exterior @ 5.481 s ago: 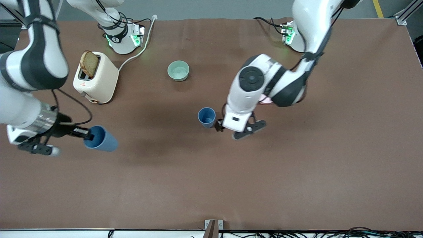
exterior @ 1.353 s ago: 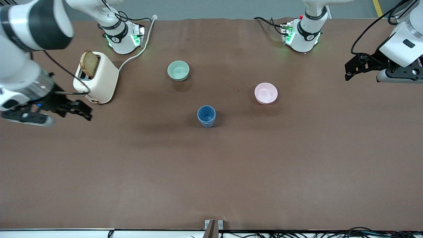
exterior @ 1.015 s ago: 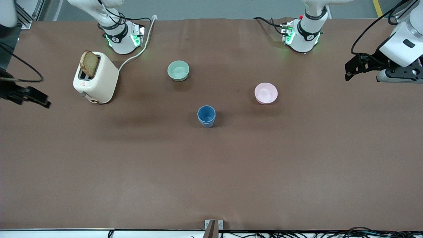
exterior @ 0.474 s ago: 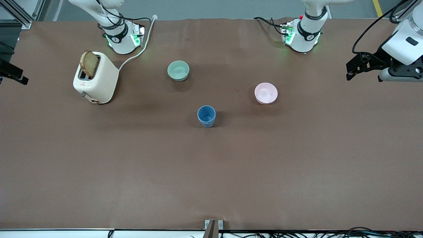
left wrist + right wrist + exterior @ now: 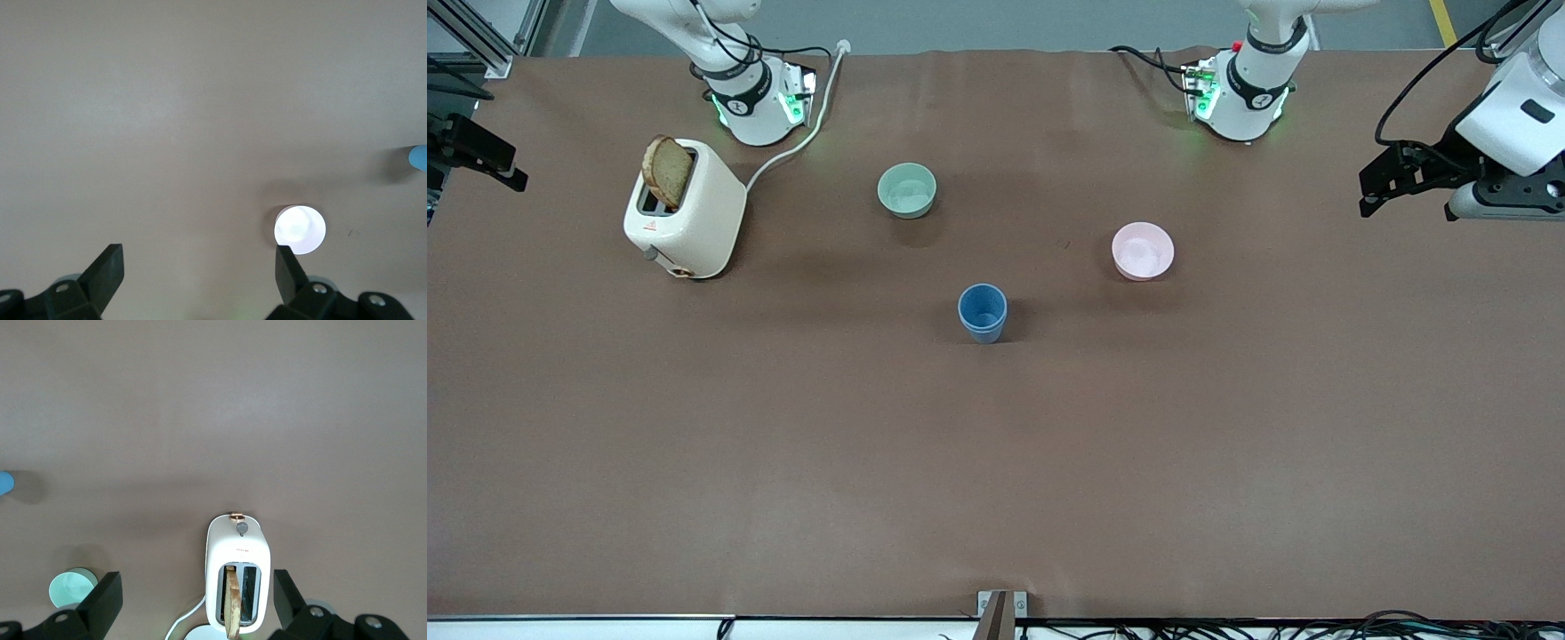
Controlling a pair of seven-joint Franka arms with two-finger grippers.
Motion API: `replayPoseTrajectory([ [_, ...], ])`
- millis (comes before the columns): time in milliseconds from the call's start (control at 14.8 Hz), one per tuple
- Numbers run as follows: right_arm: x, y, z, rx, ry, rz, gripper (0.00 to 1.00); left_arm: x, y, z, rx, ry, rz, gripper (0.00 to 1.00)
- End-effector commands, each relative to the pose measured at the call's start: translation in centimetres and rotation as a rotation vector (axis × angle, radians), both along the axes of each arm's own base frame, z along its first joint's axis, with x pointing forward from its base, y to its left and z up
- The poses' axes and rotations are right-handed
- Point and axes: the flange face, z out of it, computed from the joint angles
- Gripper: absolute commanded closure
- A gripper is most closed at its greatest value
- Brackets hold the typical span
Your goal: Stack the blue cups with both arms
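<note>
The blue cups (image 5: 983,313) stand upright in the middle of the table as one nested stack, with a second rim showing just under the top one. An edge of the stack shows in the left wrist view (image 5: 419,159) and in the right wrist view (image 5: 5,482). My left gripper (image 5: 1368,191) is open and empty, up in the air over the left arm's end of the table, also seen in its wrist view (image 5: 198,273). My right gripper (image 5: 489,160) is open and empty over the right arm's end, partly out of view, also seen in its wrist view (image 5: 193,600).
A cream toaster (image 5: 685,209) with a bread slice stands near the right arm's base, its cord running toward the base. A mint-green bowl (image 5: 907,189) sits farther from the front camera than the cups. A pink bowl (image 5: 1143,251) sits toward the left arm's end.
The right gripper, which held a blue cup earlier, is empty and has drawn back past the toaster to its table end. The left gripper left the cups and now hardly moves.
</note>
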Motion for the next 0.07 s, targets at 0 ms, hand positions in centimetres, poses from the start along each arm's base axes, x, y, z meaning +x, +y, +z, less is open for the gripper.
replayPoseTrajectory([
  [0,-0.27,-0.46,0.07,-0.009,-0.022,-0.004,0.00,0.32,0.13,0.55,-0.021,-0.008,-0.016,0.00],
])
